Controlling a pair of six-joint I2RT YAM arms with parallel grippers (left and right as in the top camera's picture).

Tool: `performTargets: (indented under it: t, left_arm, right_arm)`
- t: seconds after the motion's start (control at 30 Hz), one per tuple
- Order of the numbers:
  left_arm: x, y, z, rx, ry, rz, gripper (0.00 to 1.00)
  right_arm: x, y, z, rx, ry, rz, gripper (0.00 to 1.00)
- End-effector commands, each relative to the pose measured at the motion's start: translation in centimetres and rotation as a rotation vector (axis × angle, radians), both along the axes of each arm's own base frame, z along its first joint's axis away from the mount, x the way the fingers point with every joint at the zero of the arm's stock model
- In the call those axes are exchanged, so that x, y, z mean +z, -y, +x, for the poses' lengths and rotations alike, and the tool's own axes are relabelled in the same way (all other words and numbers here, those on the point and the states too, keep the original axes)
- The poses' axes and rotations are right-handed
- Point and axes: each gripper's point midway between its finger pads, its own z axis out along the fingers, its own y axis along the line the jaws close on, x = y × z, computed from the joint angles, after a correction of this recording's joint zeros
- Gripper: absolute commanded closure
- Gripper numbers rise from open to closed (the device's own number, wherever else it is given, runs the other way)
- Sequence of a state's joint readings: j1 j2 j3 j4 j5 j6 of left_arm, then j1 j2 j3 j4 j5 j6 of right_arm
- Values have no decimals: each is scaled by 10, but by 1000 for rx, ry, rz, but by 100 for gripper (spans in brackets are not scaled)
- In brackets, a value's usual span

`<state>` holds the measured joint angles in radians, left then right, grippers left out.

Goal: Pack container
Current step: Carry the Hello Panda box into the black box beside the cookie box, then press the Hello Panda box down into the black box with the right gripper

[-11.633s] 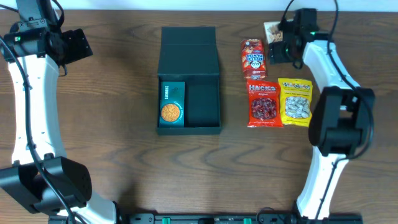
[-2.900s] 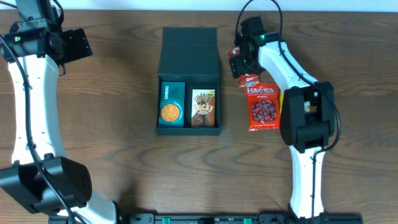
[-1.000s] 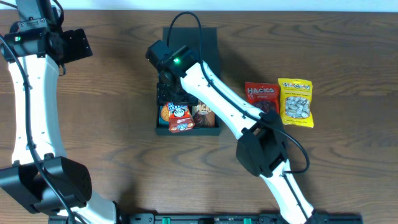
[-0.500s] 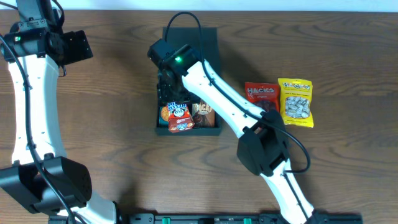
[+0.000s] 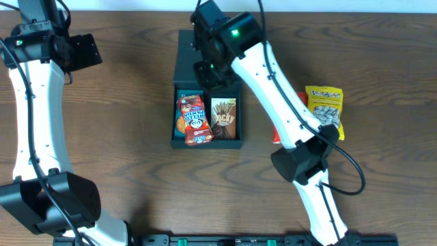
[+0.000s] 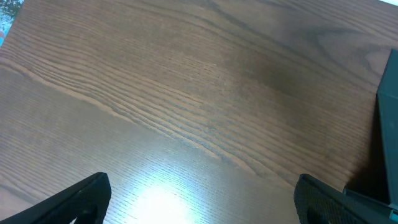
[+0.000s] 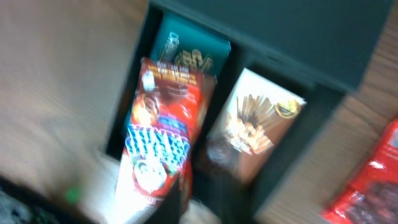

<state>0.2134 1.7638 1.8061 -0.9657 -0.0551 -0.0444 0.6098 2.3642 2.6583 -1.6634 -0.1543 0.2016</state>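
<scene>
The container (image 5: 183, 140), a dark box with its flap lid laid back, sits mid-table. Inside it a red snack packet (image 5: 193, 119) lies on top of a teal cookie box (image 7: 193, 53), and a brown stick-biscuit packet (image 5: 223, 117) fills the right half. My right gripper (image 5: 208, 72) hovers over the back of the box near the lid hinge, shut and empty. The right wrist view is blurred but shows the red packet (image 7: 165, 137) lying free below the dark fingers. My left gripper (image 5: 82, 49) stands open at the far left over bare wood, holding nothing.
A yellow snack bag (image 5: 324, 113) lies right of the container. Next to it is a red bag (image 7: 373, 180), mostly under my right arm in the overhead view. The left wrist view shows wood grain and the container's edge (image 6: 388, 124).
My right gripper has let go of the red packet, shut, and drawn back toward the lid. The packet stays in the container on the teal box. The left arm has not moved.
</scene>
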Motion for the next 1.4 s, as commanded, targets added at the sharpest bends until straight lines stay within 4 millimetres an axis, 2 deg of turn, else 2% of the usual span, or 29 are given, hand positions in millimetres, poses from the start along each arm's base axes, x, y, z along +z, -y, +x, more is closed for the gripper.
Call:
performTargets:
  t: [0.0,0.1,0.17,0.43,0.5,0.7,0.83,0.93,1.07,1.23,1.37]
  left_arm:
    - [-3,-1,1,-11,-13,2,5]
    - [-3,-1,0,-11,-13,2,5]
    - [-3,-1,1,-11,-11,3,5]
    - [-2,-10,0,8,-4,5,5]
    - [-2,-11,0,6,-5,7,5]
    - [-2,-10,0,5,-4,3,5]
    - [-3,-5,1,-10,1,-20,5]
    - [-3,-5,0,-11,-3,-21,5]
    - [-4,-5,0,-12,-6,-23,5]
    - [-5,-4,-2,-12,-16,-27,5]
    - [-7,-3,-5,-12,-28,-30,5]
  right_arm:
    - [1,0,-10,188,10,-12,98]
    - [-3,-16,-30,282,-42,39,98]
    - [-4,-21,-36,299,-47,38,98]
    - [5,-14,-34,298,-7,8,99]
    - [8,-6,-39,292,-11,-9,98]
    - [8,39,-56,235,-47,-30,98]
    - [5,54,-72,216,-40,17,98]
    - [-1,57,-89,231,-12,41,98]
    - [-22,47,-111,289,17,58,98]
    - [-60,17,-135,394,25,66,98]
    - [-68,-2,-132,414,105,71,98]
